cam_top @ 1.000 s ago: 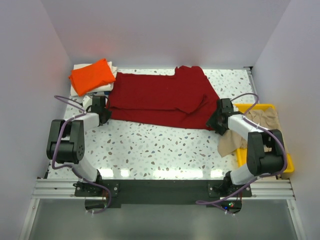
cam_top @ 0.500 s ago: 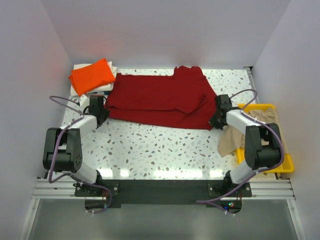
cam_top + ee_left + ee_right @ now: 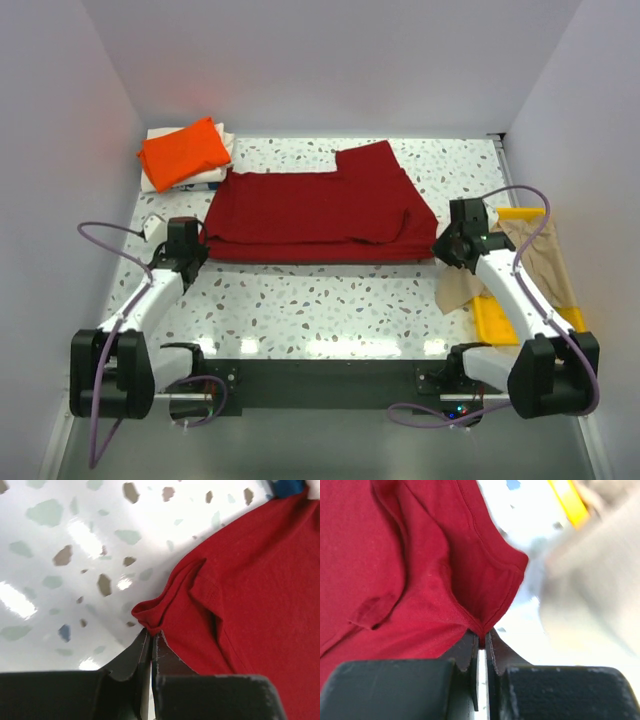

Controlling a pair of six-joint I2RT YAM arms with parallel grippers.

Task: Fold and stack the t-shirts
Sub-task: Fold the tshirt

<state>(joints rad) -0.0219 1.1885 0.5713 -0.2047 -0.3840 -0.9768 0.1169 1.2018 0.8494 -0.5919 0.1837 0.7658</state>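
Dark red t-shirt point(image 3: 320, 205) with its near edge held up off the speckled counter point(image 3: 320, 300), its far part still lying on it, folded into a wide band, one sleeve part sticking out past its far edge, toward the right.

Left tool point(image 3: 151, 636) at that shirt's near-left corner: fingers pressed together, a bunched tip of red cloth nipped between them, the hem puckered into a small ridge just beyond the tips.

Right tool point(image 3: 481, 639) at the shirt's near-right corner: likewise clamped tight, a hemmed point of the same red cloth caught between its fingers.

Bright orange t-shirt point(image 3: 185, 150) just beyond the red shirt's far-left corner, folded, atop a whitish t-shirt point(image 3: 157, 184).

Beige-tan t-shirt point(image 3: 530, 245) to the right of the red shirt, crumpled, draped over the rim of a yellow tray point(image 3: 495, 320), one loose end down on the counter near the red shirt's near-right corner.
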